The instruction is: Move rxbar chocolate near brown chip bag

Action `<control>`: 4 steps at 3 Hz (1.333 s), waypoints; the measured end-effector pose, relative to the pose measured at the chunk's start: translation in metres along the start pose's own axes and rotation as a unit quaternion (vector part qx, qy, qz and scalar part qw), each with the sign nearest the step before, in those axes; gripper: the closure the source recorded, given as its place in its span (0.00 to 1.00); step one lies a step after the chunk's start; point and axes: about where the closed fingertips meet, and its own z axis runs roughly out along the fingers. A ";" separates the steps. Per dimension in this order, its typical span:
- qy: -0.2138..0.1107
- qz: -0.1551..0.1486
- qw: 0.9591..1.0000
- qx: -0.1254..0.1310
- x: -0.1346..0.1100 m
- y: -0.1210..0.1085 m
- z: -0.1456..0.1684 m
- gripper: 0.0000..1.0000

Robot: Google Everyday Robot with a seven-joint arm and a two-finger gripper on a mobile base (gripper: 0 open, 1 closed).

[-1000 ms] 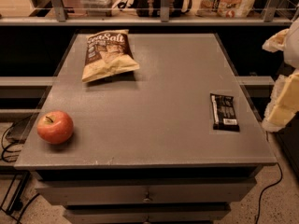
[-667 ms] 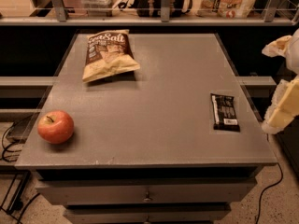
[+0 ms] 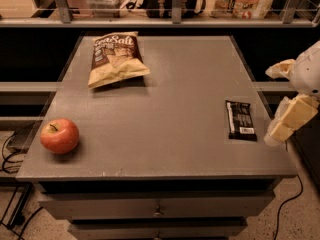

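The rxbar chocolate point(image 3: 240, 120) is a small black bar with a white label patch at its near end. It lies flat near the right edge of the grey table point(image 3: 165, 109). The brown chip bag point(image 3: 116, 59) lies at the far left of the table, dark brown on top and pale tan below. My gripper point(image 3: 274, 104) hangs just off the table's right edge, to the right of the bar and not touching it. Its pale fingers point(image 3: 292, 116) stand apart and hold nothing.
A red apple point(image 3: 59, 135) sits at the front left corner. A shelf with a rail point(image 3: 172, 19) and packaged goods runs behind the table. Drawers point(image 3: 157, 206) are below the front edge, and cables lie on the floor at both sides.
My gripper has shifted a little down and left, closer to the table's right edge and the bar. The objects on the table have not moved.
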 end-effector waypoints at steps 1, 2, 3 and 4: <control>-0.021 -0.008 1.000 -0.014 -0.006 -0.007 0.029 0.00; -0.005 -0.030 0.999 -0.023 -0.012 -0.006 0.061 0.00; 0.008 -0.034 0.999 -0.035 -0.008 -0.006 0.087 0.00; 0.027 -0.030 0.998 -0.045 0.004 -0.008 0.105 0.00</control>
